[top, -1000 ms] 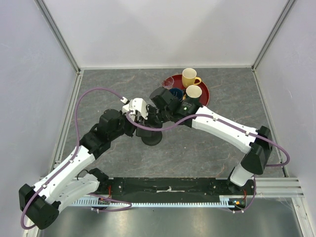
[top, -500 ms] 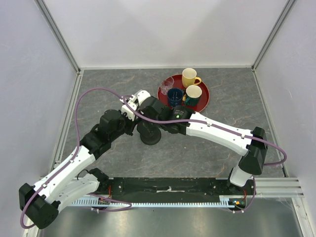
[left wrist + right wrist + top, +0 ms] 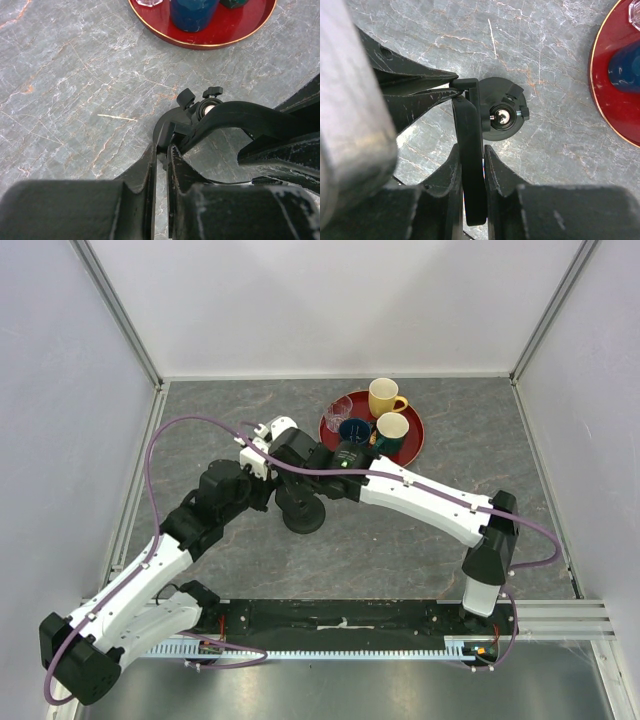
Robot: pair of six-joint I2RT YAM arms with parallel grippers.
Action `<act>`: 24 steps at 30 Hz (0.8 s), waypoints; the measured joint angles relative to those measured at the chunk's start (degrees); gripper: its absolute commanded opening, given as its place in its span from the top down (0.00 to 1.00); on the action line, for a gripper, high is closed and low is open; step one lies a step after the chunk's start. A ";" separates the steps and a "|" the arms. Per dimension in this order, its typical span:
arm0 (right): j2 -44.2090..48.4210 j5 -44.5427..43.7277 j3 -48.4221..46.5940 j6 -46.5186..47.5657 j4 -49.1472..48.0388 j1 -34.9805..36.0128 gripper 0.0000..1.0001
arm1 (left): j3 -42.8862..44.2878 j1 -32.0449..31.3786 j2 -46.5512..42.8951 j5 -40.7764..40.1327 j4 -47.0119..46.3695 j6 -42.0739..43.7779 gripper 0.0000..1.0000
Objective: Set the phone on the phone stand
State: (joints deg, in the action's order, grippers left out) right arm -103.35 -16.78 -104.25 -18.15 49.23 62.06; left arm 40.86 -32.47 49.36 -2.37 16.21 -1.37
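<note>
Pinching the phone [image 3: 469, 117] edge-on, the right claw [image 3: 471, 152] has its jaws nearly together across the thin slab. The left claw [image 3: 162, 152] nips the slab's other end, its jaws even closer together. The phone hangs over the phone stand [image 3: 502, 117], beside its ball head; whether they touch I cannot tell. The stand's disc base sits on the worktop [image 3: 560, 55] near the red tray [image 3: 245, 20]. I judge the phone stiff, fairly light and slick, its glossy faces giving the pads little friction. A firm hold across the flat faces near mid-length suits best, leaving the lower edge free for the cradle.
</note>
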 measured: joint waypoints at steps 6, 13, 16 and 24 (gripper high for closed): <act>-0.76 -0.07 -1.40 -0.61 1.29 -0.37 1.00 | 0.76 0.15 1.09 0.33 0.26 -0.35 0.98; -1.42 0.09 -2.51 -0.50 2.03 -0.42 1.00 | 0.83 0.13 0.92 -0.70 0.48 -1.11 0.92; -1.51 0.79 -2.60 -0.11 1.84 -0.42 1.00 | 0.83 0.09 0.35 -1.60 1.03 -1.25 0.79; -2.05 3.26 -2.62 1.84 0.00 -0.61 1.00 | 0.85 -0.55 -2.32 -6.12 3.69 -0.57 0.66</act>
State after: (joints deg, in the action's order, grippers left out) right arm -105.41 -13.52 -106.87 -16.32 49.23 61.45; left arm 41.71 -33.01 47.05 -8.49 19.90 -1.93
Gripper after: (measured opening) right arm 0.218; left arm 0.311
